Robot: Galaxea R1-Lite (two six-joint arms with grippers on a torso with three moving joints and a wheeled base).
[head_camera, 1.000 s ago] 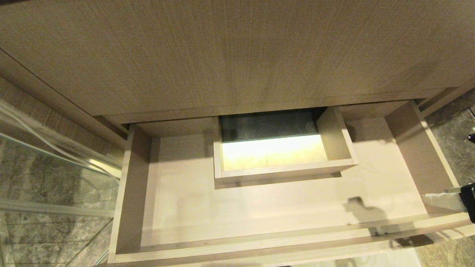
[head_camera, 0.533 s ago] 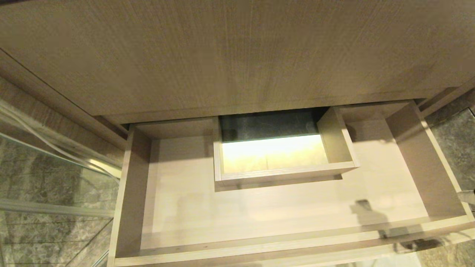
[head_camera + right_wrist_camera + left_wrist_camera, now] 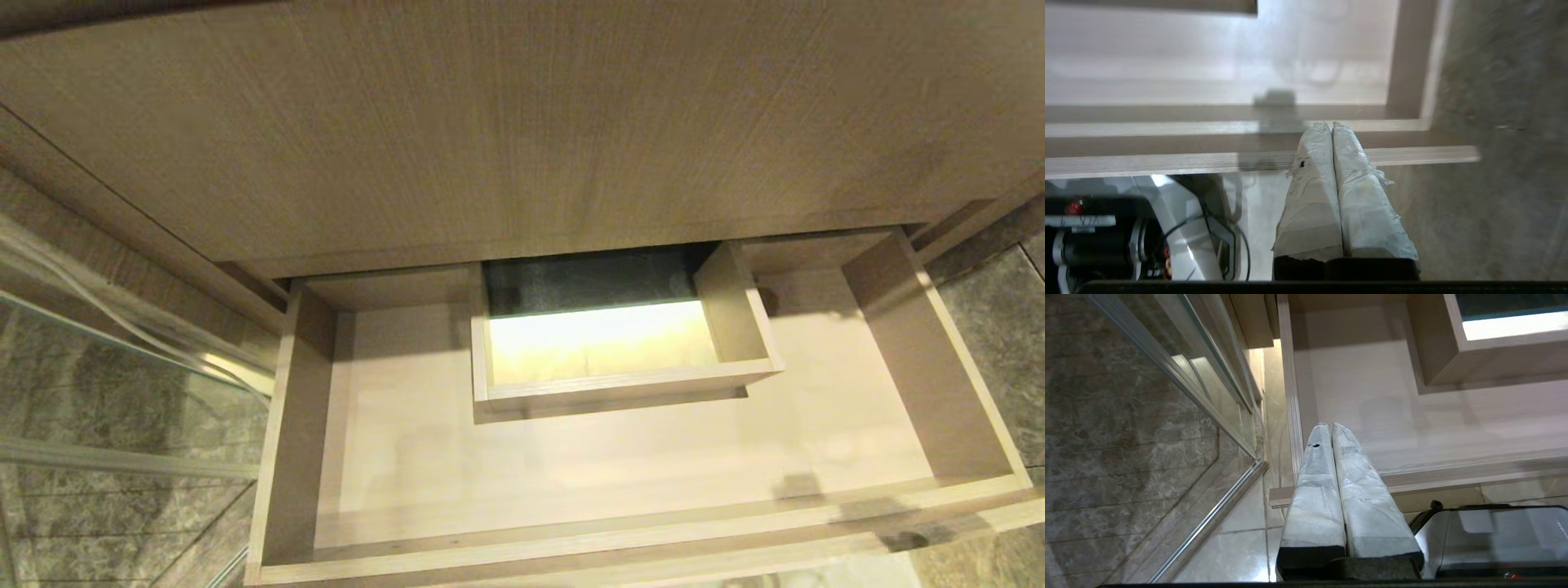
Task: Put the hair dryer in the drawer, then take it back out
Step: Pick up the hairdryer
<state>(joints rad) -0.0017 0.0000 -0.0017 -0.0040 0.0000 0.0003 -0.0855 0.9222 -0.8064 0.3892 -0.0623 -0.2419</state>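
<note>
The hair dryer appeared in none of the three views, so its location, the direction it pointed and the lie of its long axis could not be established.

The drawer [image 3: 571, 465] stood pulled well out from under the wood-grain cabinet front [image 3: 522, 122], its long axis running left to right across the head view and its open side facing up. Its floor was bare from the left wall to the right wall and up to the front rail. The boxed U-shaped cutout [image 3: 620, 384] sat against the back edge, midway along, showing lit floor through it.

The left gripper [image 3: 1331, 426] hung over the drawer's front left corner, its padded fingers [image 3: 1310, 490] pressed together on nothing. The right gripper [image 3: 1331, 125] sat just outside the front rail near the drawer's front right corner, fingers [image 3: 1367, 212] likewise pressed together and empty. Neither gripper showed in the head view.

Judgement: the drawer was open and ready, but nothing showed whether the dryer had yet gone in or had already come out. With both grippers empty and the drawer bare, either the placing had not begun or the retrieval was finished; the views did not settle which.
</note>
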